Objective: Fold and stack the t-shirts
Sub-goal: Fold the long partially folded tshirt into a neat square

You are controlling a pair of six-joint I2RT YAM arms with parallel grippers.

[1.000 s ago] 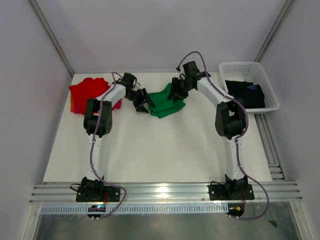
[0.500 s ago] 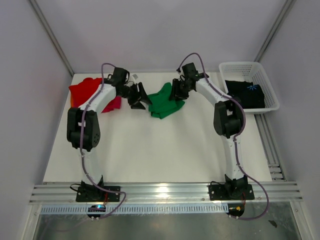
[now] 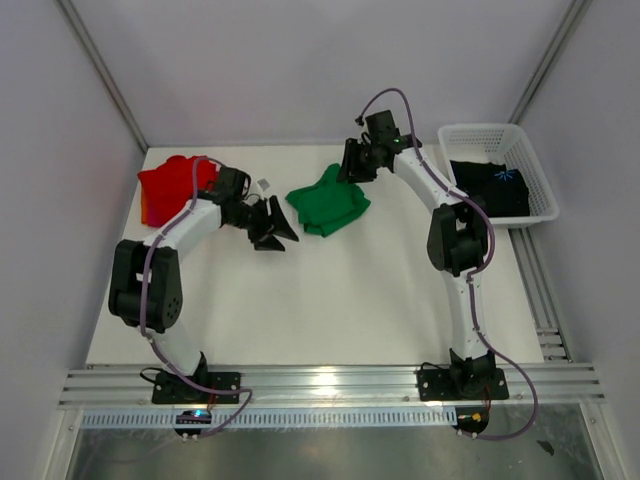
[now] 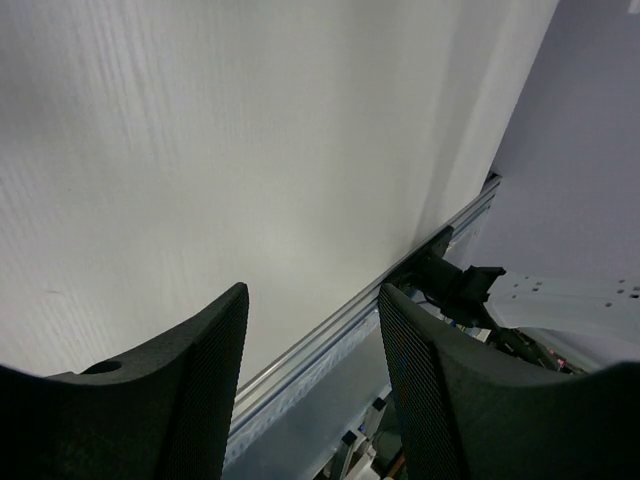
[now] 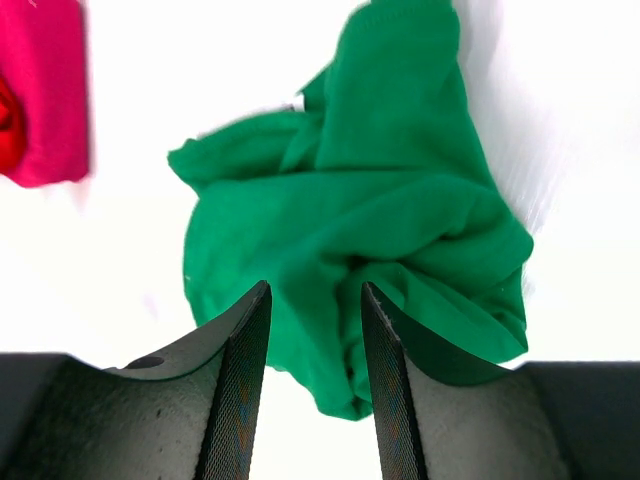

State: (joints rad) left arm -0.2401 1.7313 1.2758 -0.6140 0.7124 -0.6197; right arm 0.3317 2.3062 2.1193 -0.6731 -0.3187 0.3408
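The bright green t-shirt lies crumpled at the back middle of the table; it fills the right wrist view. My right gripper hangs open over its far edge, jaws apart with nothing between them. My left gripper is open and empty, just left of the green shirt and apart from it. The red t-shirt lies at the back left, on the magenta-pink one. The black t-shirt with a blue print lies in the basket.
The white lattice basket stands at the back right corner. An aluminium rail runs along the near edge. Grey walls close in the table.
My left arm has swung out to the left and its gripper has drawn back from the green shirt toward the near side. My right gripper has lifted back to the shirt's far edge.
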